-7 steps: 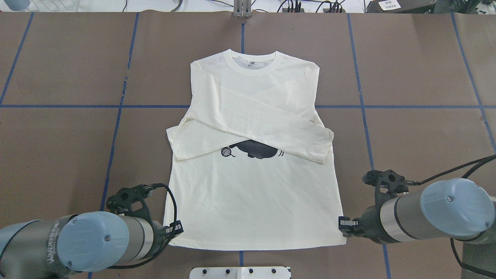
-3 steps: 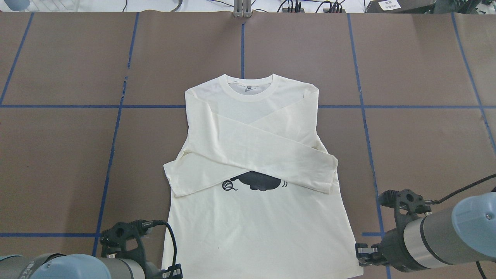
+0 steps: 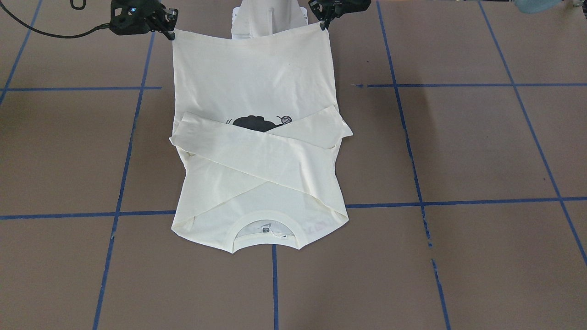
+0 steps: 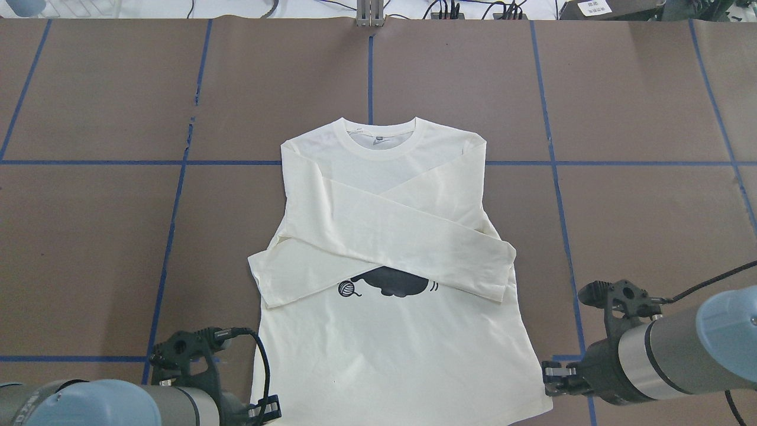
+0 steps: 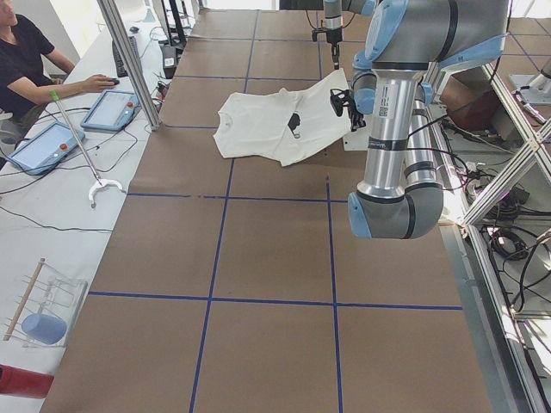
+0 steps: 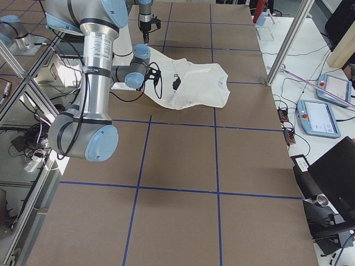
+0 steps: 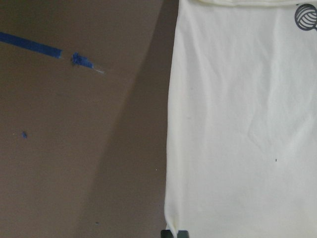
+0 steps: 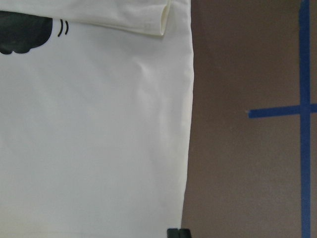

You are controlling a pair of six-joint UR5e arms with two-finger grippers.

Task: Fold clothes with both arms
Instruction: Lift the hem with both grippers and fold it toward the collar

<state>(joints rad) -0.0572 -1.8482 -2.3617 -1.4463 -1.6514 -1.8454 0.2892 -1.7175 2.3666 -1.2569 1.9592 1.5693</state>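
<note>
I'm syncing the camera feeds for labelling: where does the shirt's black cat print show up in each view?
Front-facing: cat print upper middle, upside down.
Overhead: cat print lower middle.
Exterior left: cat print a small dark spot, upper middle.
Exterior right: cat print likewise, upper middle.
Left wrist: only its yarn ball, top right corner.
Right wrist: cat print top left corner.
Shared landmark: the crossed sleeves on the shirt, bordering the print.

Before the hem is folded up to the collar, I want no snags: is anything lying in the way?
Nothing visible does. Between hem and collar lie only the shirt's own crossed sleeves. The left gripper and right gripper pinch the hem corners.
</note>
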